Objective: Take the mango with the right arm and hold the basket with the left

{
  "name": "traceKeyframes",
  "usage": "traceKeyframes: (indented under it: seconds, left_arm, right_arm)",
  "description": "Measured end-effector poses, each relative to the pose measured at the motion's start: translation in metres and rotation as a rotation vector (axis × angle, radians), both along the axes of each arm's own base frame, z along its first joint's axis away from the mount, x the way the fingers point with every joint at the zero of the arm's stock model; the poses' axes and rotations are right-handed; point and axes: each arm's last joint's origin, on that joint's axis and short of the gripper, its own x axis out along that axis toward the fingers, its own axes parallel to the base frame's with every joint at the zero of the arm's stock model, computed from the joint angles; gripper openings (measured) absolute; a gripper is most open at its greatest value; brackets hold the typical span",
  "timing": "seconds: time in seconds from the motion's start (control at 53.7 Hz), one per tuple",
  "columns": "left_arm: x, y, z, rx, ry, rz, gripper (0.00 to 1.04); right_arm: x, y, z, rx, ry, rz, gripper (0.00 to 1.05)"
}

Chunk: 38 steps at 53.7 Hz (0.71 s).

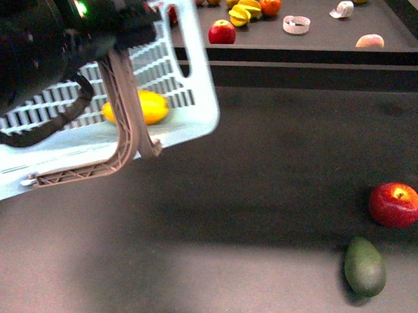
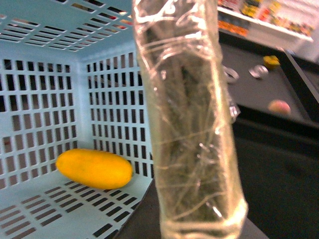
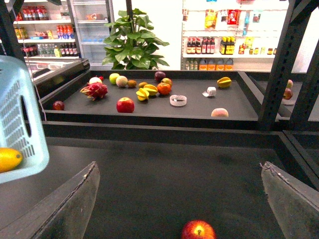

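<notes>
Inside the slotted turquoise plastic basket (image 1: 186,122) lies the smooth oval mango (image 1: 138,107); left fingers' state I cannot tell. Right fingers (image 3: 75,209) spread over the dark matte desk (image 1: 266,167).

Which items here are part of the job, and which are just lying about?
Job: mango, lying in the basket; left arm at the basket; right gripper, open and empty.

Lying about: red apple and green fruit on the table; fruit on the rear shelf.
</notes>
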Motion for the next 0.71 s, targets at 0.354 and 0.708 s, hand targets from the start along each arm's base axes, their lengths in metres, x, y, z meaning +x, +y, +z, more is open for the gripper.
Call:
traceKeyframes:
  seconds: [0.354, 0.708]
  left_arm:
    - [0.052, 0.046, -0.015, -0.512, 0.114, 0.339, 0.07]
    - [0.074, 0.077, -0.041, -0.837, 0.092, 0.535, 0.07]
  right_arm:
    - [0.000, 0.000, 0.000, 0.000, 0.000, 0.000, 0.97]
    - [0.000, 0.000, 0.000, 0.000, 0.000, 0.000, 0.97]
